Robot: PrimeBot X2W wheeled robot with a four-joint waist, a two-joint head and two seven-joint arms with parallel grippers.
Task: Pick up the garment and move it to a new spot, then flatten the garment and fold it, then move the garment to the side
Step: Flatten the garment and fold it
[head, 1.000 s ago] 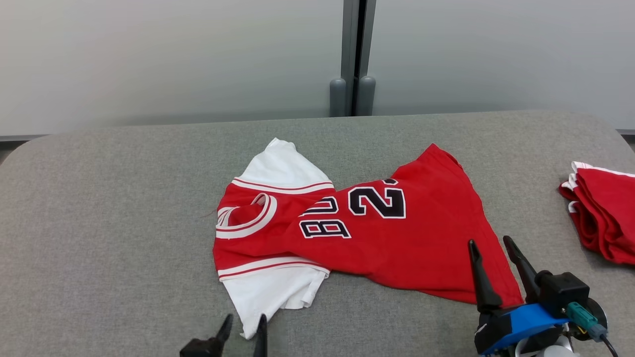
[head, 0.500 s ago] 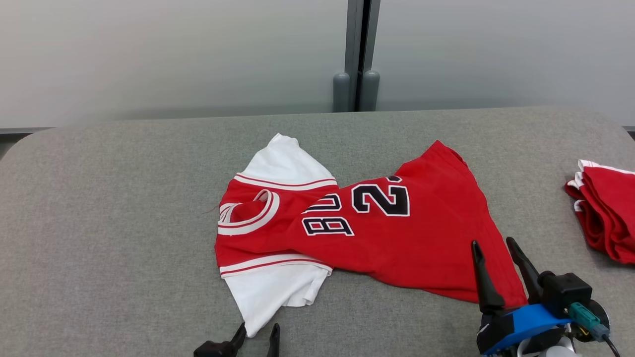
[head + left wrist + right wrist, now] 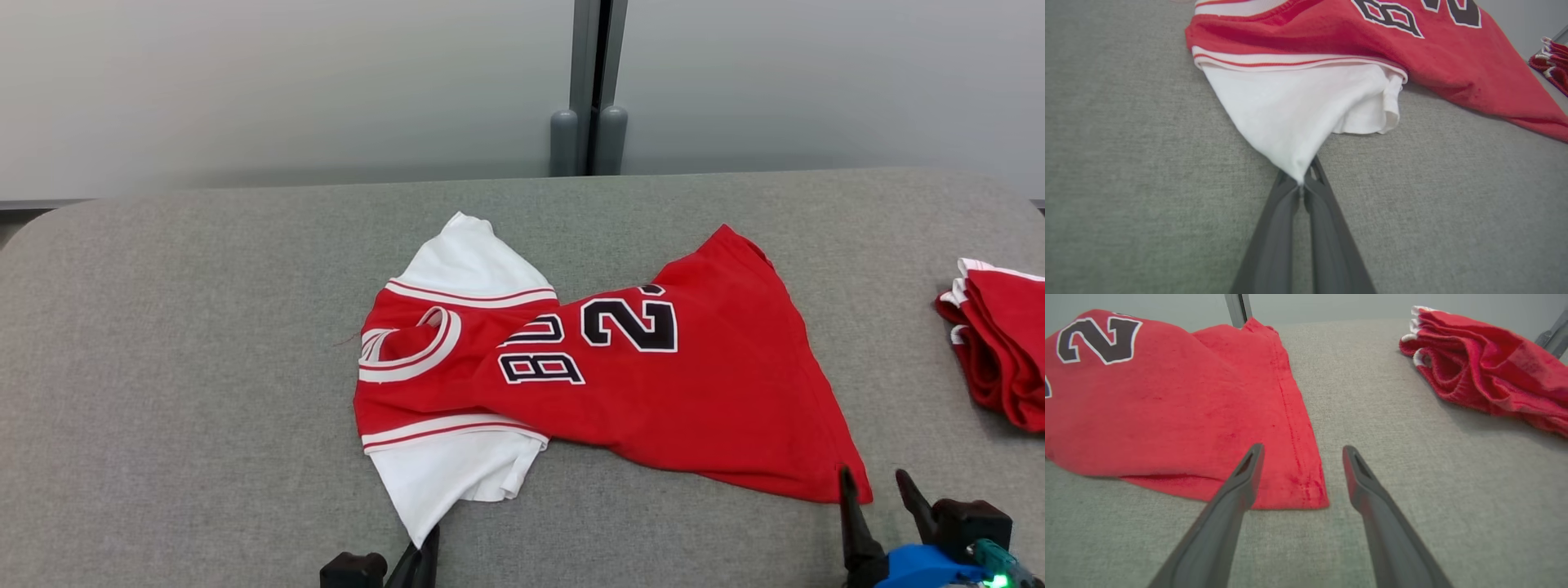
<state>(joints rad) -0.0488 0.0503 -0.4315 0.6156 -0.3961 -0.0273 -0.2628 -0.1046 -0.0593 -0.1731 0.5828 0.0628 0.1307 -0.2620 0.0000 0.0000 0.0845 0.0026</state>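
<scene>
Left gripper [image 3: 1303,188]: you have it clamped on the white sleeve tip of the jersey [image 3: 694,408]. Your right gripper [image 3: 1302,451] stands wide, hem corner between its fingers. Jersey lies rumpled, centre of the table [image 3: 163,367].

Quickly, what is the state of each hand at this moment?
Left hand: closed, holding the jersey by the tip of its white sleeve.
Right hand: open, holding nothing; the hem corner lies between its fingers.
</scene>
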